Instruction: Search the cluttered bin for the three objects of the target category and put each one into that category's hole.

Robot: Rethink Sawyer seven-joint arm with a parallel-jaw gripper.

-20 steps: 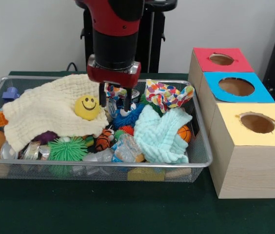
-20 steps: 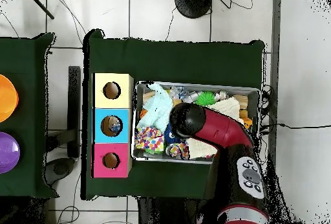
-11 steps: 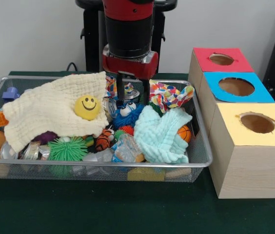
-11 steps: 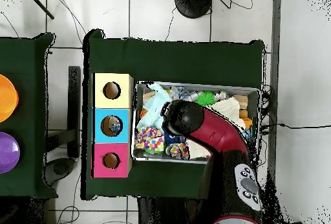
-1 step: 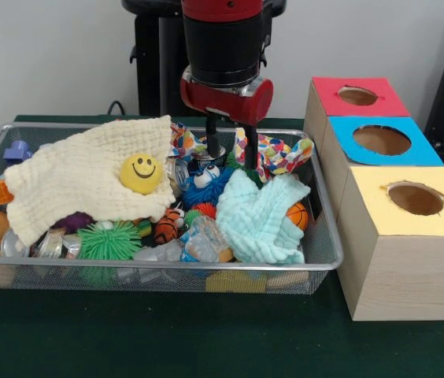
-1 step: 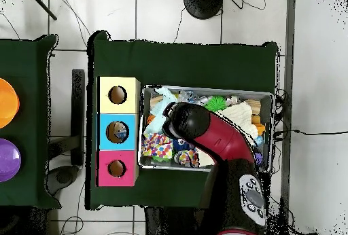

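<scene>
Sliding rightward across the wire bin (image 5: 326, 250) since a second ago, the red and black arm now holds its gripper (image 5: 231, 155) above the blue googly-eyed toy (image 5: 204, 183), its two black fingers (image 5: 250, 154) spread apart and holding nothing. From left to right the bin holds a cream cloth (image 5: 76, 177) with a yellow smiley ball (image 5: 141, 173) on it, a green spiky ball (image 5: 109, 241), the blue toy, a mint cloth (image 5: 264, 219) and a small orange basketball (image 5: 297, 215). Just right of the bin stand three boxes with holes on top: the red box (image 5: 357, 96), the blue box (image 5: 382, 140) and the yellow box (image 5: 411, 198).
</scene>
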